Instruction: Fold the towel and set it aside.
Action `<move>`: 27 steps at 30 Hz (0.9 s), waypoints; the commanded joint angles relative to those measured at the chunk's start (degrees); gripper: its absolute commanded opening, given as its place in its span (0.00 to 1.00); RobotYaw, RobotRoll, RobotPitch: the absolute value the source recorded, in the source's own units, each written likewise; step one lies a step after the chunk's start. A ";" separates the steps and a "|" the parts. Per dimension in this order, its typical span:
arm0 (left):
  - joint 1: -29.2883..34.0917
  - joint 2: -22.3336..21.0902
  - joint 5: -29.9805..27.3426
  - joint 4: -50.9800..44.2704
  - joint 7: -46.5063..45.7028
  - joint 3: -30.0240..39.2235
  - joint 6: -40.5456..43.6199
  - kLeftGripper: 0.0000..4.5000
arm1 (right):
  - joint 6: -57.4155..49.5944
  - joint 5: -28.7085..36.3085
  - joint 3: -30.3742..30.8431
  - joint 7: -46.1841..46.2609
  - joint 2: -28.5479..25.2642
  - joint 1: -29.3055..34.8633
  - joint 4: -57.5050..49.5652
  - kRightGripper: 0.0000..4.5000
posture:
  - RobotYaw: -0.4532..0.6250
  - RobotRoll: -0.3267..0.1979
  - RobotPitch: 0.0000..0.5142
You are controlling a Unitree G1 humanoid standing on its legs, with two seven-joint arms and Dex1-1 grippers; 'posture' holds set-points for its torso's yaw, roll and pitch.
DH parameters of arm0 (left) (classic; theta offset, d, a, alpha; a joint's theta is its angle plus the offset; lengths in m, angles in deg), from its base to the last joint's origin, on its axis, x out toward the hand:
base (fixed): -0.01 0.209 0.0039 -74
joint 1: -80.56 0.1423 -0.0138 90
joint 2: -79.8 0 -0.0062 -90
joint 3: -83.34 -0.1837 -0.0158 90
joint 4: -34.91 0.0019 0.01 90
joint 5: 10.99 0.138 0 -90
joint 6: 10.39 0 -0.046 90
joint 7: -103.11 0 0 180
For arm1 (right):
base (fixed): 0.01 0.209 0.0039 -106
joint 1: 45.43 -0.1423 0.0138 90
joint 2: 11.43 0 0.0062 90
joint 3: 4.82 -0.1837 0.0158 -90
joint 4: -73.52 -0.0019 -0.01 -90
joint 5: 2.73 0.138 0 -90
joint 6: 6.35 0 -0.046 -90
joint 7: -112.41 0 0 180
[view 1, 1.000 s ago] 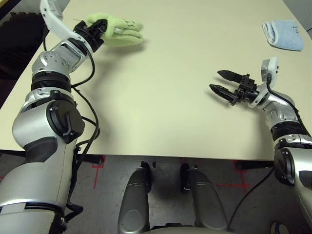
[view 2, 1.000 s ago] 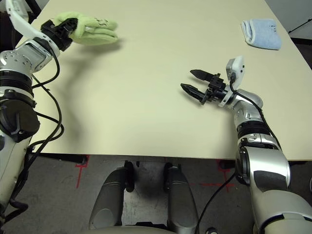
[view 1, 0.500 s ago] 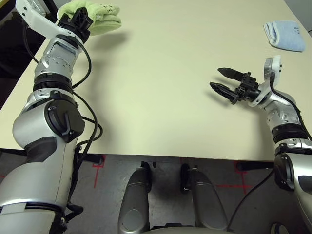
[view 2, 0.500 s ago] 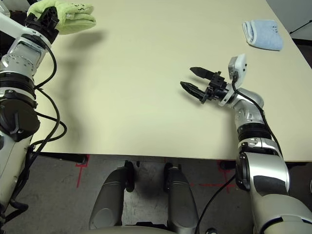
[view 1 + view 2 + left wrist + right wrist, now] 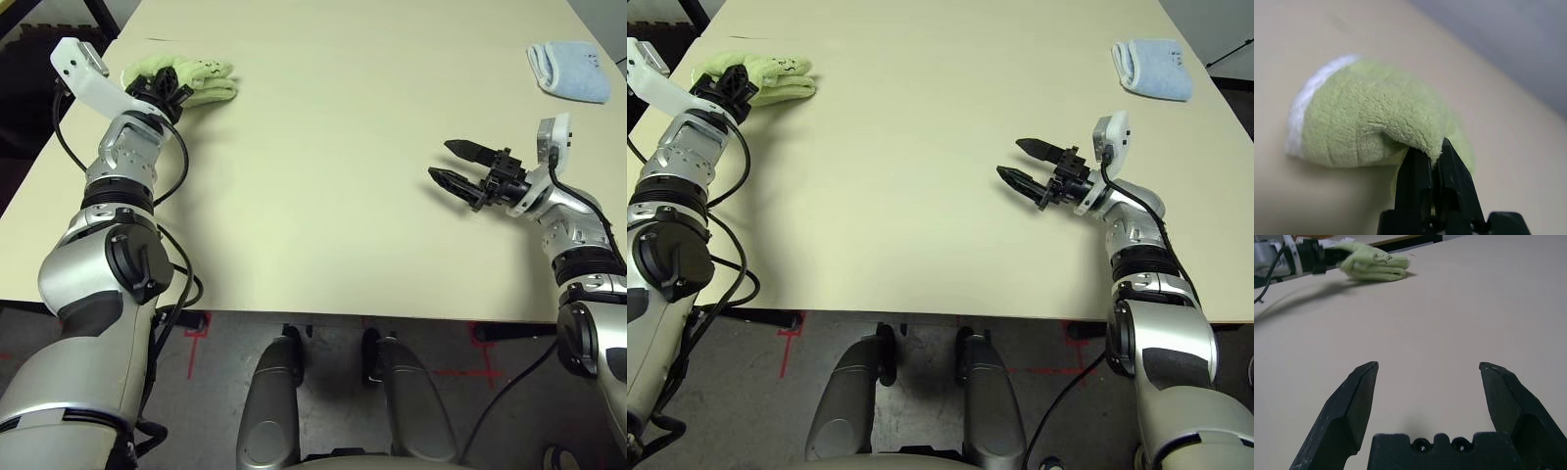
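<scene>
**Towel brought down at the far left of the desk**

The left end effector (image 5: 168, 86), clamped on the folded green towel (image 5: 196, 80), has swung out to the left and come down. The towel, carried in the air a second ago, now rests on the desk (image 5: 323, 176) near its far left corner.

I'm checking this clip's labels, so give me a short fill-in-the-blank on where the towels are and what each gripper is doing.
1. The left gripper is shut on the ____ towel.
2. The right gripper is ____ and holds nothing.
3. The pale blue towel lies at the table's far ____ corner.

Missing words: green; open; right
</scene>
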 commanded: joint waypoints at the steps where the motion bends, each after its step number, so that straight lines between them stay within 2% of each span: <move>1: 2.40 -0.23 -1.33 -2.50 -1.31 0.52 4.32 0.01 | 1.50 -0.75 -0.76 -0.35 0.05 -0.35 2.25 1.00 | 0.40 0.62 0.50; 7: 7.64 0.66 -4.60 -10.15 -3.85 1.96 11.92 0.01 | 3.32 -1.15 -1.03 -0.60 -0.11 -0.59 4.54 1.00 | 0.40 0.62 0.49; 14: 15.44 4.60 -12.65 -30.48 -11.67 5.96 26.24 0.01 | -1.99 -0.70 1.16 1.74 2.54 1.17 -8.19 1.00 | 0.42 0.62 0.50; 22: 17.75 6.24 -15.53 -37.36 -16.13 6.69 29.74 0.01 | -4.85 -0.68 1.31 3.18 2.77 2.73 -12.56 1.00 | 0.42 0.62 0.50; 25: 13.40 14.96 -19.99 -41.93 -28.03 10.88 26.71 0.01 | -7.55 -0.96 2.40 4.84 3.85 0.94 -15.13 1.00 | 0.43 0.62 0.50; 27: 12.45 17.17 -19.92 -42.57 -31.49 11.71 24.64 0.01 | -8.46 -0.83 2.61 5.26 3.86 0.87 -16.12 1.00 | 0.43 0.62 0.50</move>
